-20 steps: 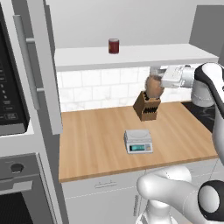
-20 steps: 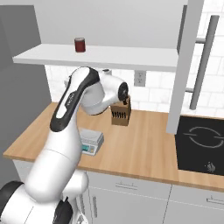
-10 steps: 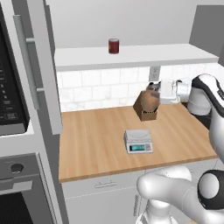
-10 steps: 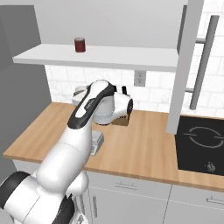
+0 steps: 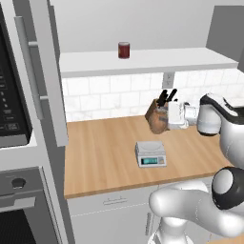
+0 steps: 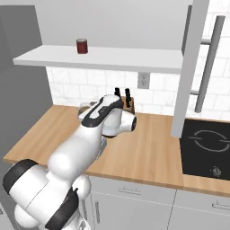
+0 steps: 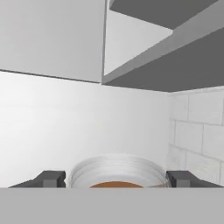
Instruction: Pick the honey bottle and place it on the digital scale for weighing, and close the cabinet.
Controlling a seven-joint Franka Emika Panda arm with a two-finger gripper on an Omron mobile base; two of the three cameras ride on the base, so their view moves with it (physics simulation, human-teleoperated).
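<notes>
As the arm drops from the height it held a second ago, the honey bottle [image 5: 157, 123] comes down with it, and now it hangs low in front of the knife block [image 5: 160, 110], behind the digital scale [image 5: 150, 153] and a little to its right in the left base view. The tool [image 7: 116, 180] is clamped on the bottle: in the hand view its two dark fingertips [image 7: 49, 179] sit either side of the pale lid, with the amber body just peeping below. The hand still lies level and points left along the table [image 5: 105, 152]. That suggests the carry is well under way, and what's left is a short move forward to get over the scale's plate, which sits bare and waiting. The dark red jar [image 5: 124, 50] is untouched on the shelf far above the scale. The cabinet [image 5: 45, 71] door stands open up on the left, so that job is still to come.
</notes>
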